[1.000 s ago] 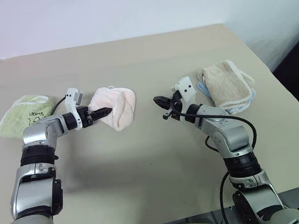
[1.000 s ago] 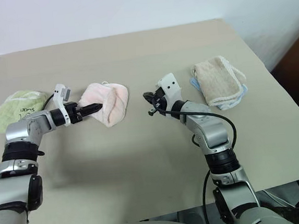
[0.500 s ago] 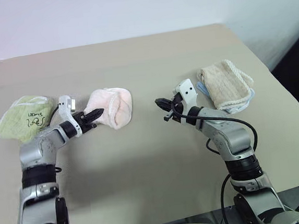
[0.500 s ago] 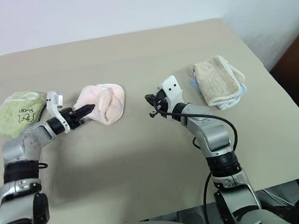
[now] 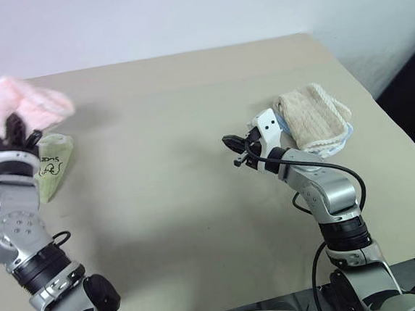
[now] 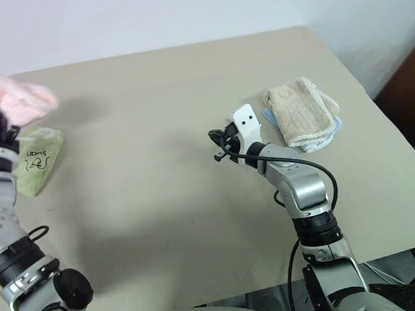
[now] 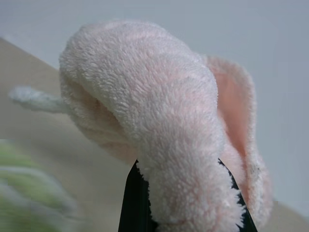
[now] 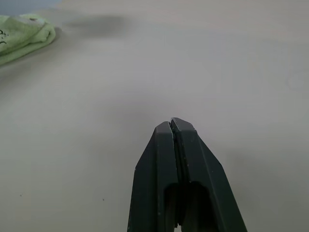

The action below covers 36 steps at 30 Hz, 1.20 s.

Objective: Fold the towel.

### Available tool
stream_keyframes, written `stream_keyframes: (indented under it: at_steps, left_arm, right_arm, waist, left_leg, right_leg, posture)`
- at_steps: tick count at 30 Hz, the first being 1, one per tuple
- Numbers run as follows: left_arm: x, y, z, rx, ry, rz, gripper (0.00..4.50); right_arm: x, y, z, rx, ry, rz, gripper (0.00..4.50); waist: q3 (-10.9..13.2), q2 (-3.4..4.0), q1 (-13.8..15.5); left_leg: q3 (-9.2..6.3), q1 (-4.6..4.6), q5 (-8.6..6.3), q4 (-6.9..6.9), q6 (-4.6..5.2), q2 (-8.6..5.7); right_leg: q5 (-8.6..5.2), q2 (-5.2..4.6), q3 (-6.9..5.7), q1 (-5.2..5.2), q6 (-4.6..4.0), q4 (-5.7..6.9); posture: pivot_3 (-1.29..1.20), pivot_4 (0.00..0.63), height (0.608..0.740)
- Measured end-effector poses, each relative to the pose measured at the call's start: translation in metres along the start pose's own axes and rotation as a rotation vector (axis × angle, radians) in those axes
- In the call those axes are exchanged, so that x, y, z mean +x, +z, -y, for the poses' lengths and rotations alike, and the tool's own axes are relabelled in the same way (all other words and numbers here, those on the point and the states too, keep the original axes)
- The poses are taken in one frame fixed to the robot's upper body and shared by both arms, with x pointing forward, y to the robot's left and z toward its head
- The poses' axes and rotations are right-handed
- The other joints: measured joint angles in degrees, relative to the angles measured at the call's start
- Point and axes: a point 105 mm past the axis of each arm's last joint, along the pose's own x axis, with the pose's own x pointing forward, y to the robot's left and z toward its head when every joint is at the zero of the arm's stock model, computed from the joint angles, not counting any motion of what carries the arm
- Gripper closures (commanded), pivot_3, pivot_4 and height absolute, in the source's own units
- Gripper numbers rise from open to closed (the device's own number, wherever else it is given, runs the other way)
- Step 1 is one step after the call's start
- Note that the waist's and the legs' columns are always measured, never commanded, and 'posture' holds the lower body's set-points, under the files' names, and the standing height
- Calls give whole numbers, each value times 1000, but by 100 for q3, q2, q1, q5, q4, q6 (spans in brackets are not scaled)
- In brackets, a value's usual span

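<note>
The towel (image 5: 16,107) has left the table (image 5: 194,171): a second ago it lay bunched near the middle-left, and now it hangs in the air at the far left, carried up and outward by the left gripper (image 5: 15,129). The green towel (image 5: 52,165) that sat beside it stays on the table, now partly behind that arm. The right gripper (image 5: 229,142) has barely shifted; it hovers over bare table with its fingers pressed together and nothing between them, the cream towel (image 5: 313,121) lying just behind it.

The left gripper is clenched on the pink towel, its black fingers (image 7: 135,203) buried in the plush pile. The cloth looks light, soft and limp: it droops around the grip in a rounded wad, so it will probably not hold any shape by itself. A white cord loop (image 7: 34,99) sticks out at one side. For folding, a corner or the stitched edge would likely give a truer hold than the bunched middle.
</note>
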Motion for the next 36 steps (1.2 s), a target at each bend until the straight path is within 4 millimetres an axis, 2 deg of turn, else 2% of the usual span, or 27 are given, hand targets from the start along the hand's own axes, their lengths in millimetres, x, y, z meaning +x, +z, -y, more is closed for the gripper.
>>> stream_keyframes:
  at_steps: [2,4,6,7,13,18,22,27,33,36]
  left_arm:
    - [-10,-9,-35,17,148,-23,4489]
    - [-22,-29,-66,34,272,-91,4489]
    - [-31,-45,-83,44,336,-149,3802]
    - [-33,-51,-86,36,350,-165,3617]
    - [-41,-57,-87,-41,319,-172,1711]
    - [-50,-53,-83,-82,241,-180,52]
    - [-60,-46,-84,-80,206,-196,52]
    - [-80,-38,-95,-61,219,-200,52]
    - [-98,-5,-112,-78,264,-72,52]
    - [-99,18,-102,-48,173,-43,52]
  right_arm:
    - [-1,0,1,-3,1,-3,4500]
    - [-1,-1,2,-7,-1,-7,4500]
    - [-2,-1,1,-8,3,-8,4500]
    - [-2,-1,1,-9,4,-10,4500]
    - [-5,-5,1,-9,0,-17,4500]
    - [-9,-12,-1,8,-7,-38,4500]
    - [-9,-9,-3,7,-3,-29,4500]
    - [-8,-11,-4,17,6,-38,4500]
    - [-6,-12,-10,14,33,-47,4500]
    - [-4,-10,-13,6,52,-46,4500]
  waist:
    - [-1,-1,8]
    - [-5,-10,26]
    - [-11,-22,37]
    - [-13,-25,43]
    - [-13,-26,5]
    - [-13,-26,-1]
    - [-13,-27,1]
    - [-13,-26,1]
    - [-14,-28,2]
    - [-16,-33,4]
  left_leg:
    - [1,3,0,1,0,0]
    - [0,2,0,2,0,0]
    - [-1,2,0,4,1,0]
    - [-2,1,0,9,1,0]
    - [-2,0,-2,19,2,2]
    - [-1,-1,-2,19,2,6]
    - [-1,-1,-2,20,2,8]
    - [-2,-7,-4,19,2,13]
    - [-1,-14,-6,9,-1,21]
    - [-2,-16,-5,-1,-1,24]
  right_leg:
    - [0,0,0,3,0,-1]
    - [-1,1,-2,3,-1,-1]
    - [-1,1,-4,5,-1,-2]
    - [-1,1,-5,8,-1,-4]
    - [0,-1,-4,14,-1,-23]
    - [-1,1,-3,13,-1,-24]
    - [-2,1,-4,13,-3,-26]
    - [-12,2,-4,12,-20,-43]
    - [-11,-1,-6,13,-26,-76]
    - [-11,0,-9,10,-27,-84]
  posture:
    - [0,150,731]
    - [0,150,731]
    - [0,150,731]
    - [0,150,731]
    - [0,150,731]
    - [0,150,731]
    - [0,150,731]
    - [0,150,731]
    - [0,150,731]
    - [0,150,731]
